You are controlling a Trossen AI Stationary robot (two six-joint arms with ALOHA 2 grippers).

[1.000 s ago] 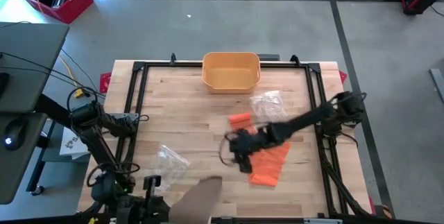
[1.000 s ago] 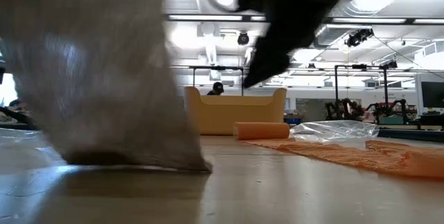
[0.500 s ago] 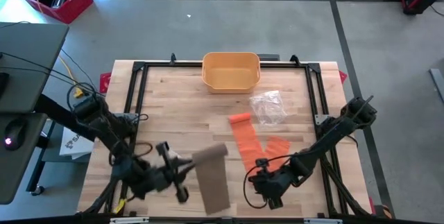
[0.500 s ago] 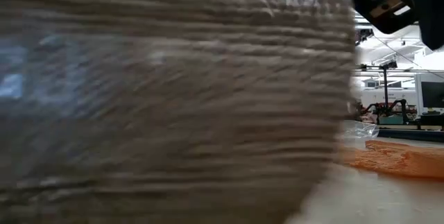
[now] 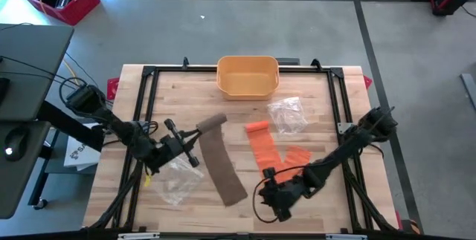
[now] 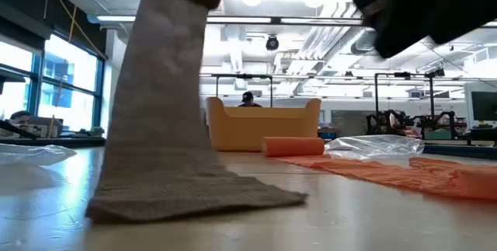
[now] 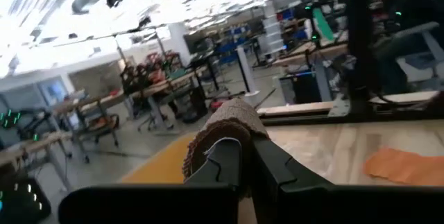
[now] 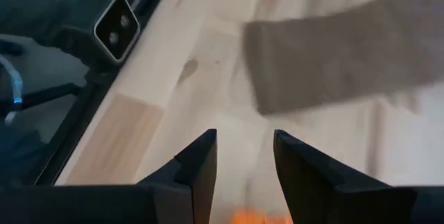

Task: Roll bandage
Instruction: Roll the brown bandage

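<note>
1. Clearly, the left gripper (image 5: 195, 136) is clamped on the rolled end of the long brown woven bandage (image 5: 222, 167), lifting that end off the wooden table (image 5: 186, 99); in the left wrist view its two dark fingers (image 7: 225, 156) pinch together against the roll (image 7: 225, 120).
2. From that gripper the bandage slopes down and away, and its free end lies flat on the table, near the right gripper (image 5: 269, 203).
3. Seen from the low view, the brown strip (image 6: 167, 88) rises steeply from the tabletop to the held end above.
4. The right gripper hovers low over the table with its fingers (image 8: 198, 161) apart and nothing between them; the brown bandage's free end (image 8: 333, 68) lies just ahead of it.
5. Beside the right gripper, an orange fabric bandage (image 5: 271, 153) lies unrolled on the table, its small rolled end farther off.
6. Beyond that, a crumpled clear plastic bag (image 5: 288, 114) and a yellow plastic bin (image 5: 248, 76) sit well away from both grippers.
7. Below the left gripper lies another clear plastic bag (image 5: 176, 180).
</note>
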